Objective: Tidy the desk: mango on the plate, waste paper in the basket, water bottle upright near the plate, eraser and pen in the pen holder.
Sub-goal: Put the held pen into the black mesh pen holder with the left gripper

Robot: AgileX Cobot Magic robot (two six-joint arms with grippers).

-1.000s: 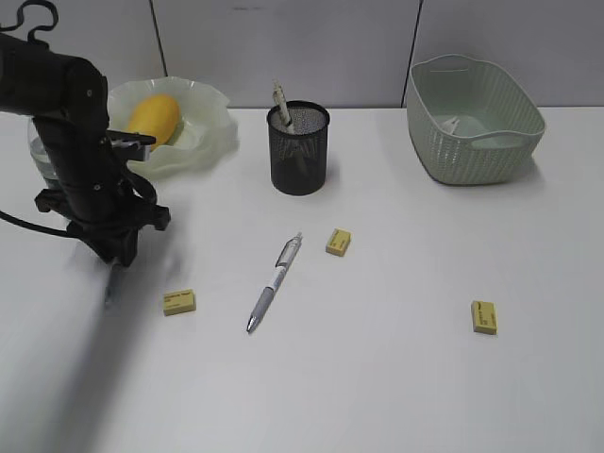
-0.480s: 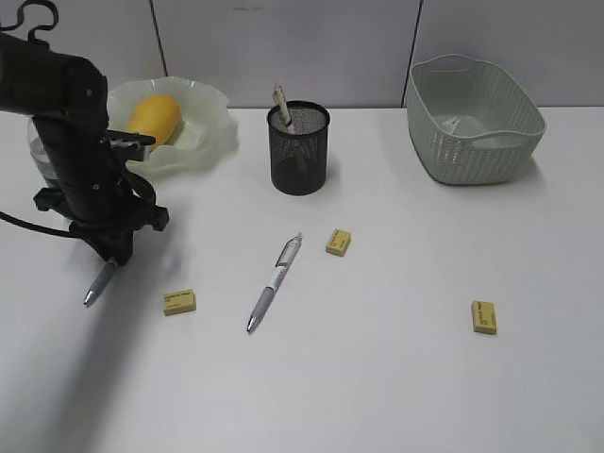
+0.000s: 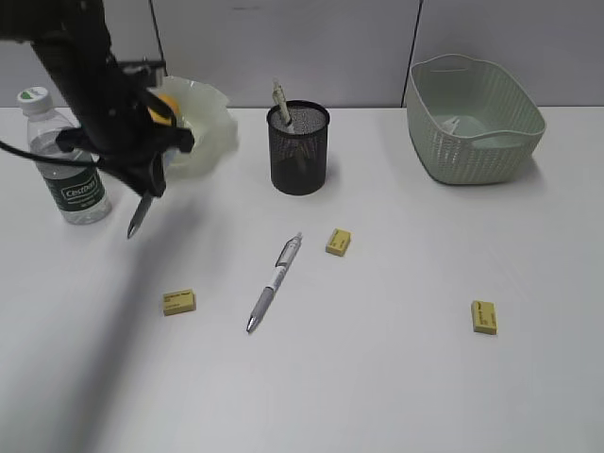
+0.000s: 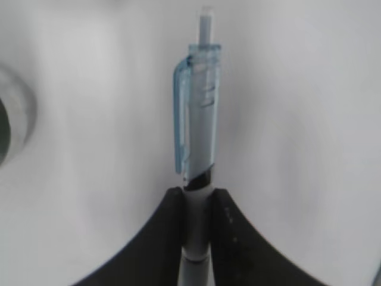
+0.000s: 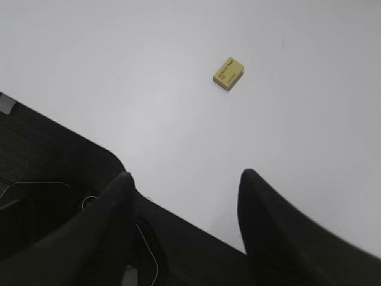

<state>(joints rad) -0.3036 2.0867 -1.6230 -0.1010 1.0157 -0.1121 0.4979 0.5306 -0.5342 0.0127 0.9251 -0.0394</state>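
My left gripper (image 3: 151, 186) is shut on a pale blue pen (image 3: 139, 214), which hangs tip-down above the desk (image 3: 377, 377) beside the plate (image 3: 209, 132). In the left wrist view the jaws pinch the pen (image 4: 199, 113) at its barrel (image 4: 196, 199). The mango (image 3: 166, 106) lies on the plate, mostly hidden by the arm. The water bottle (image 3: 72, 160) stands upright left of the plate. A second pen (image 3: 276, 281) and three yellow erasers (image 3: 178, 301) (image 3: 339, 242) (image 3: 484, 317) lie on the desk. The pen holder (image 3: 299, 151) holds one pen. My right gripper (image 5: 186, 173) is open and empty, with one eraser (image 5: 229, 73) ahead of it.
The basket (image 3: 477, 142) stands at the back right with a pale scrap inside. A grey wall runs behind the desk. In the right wrist view the desk's edge (image 5: 178, 217) crosses under the fingers, with dark floor and cables below.
The left gripper closed on the pen lying at the left, then lifted it up and back toward the plate. The water bottle, hidden by the arm before, now shows.
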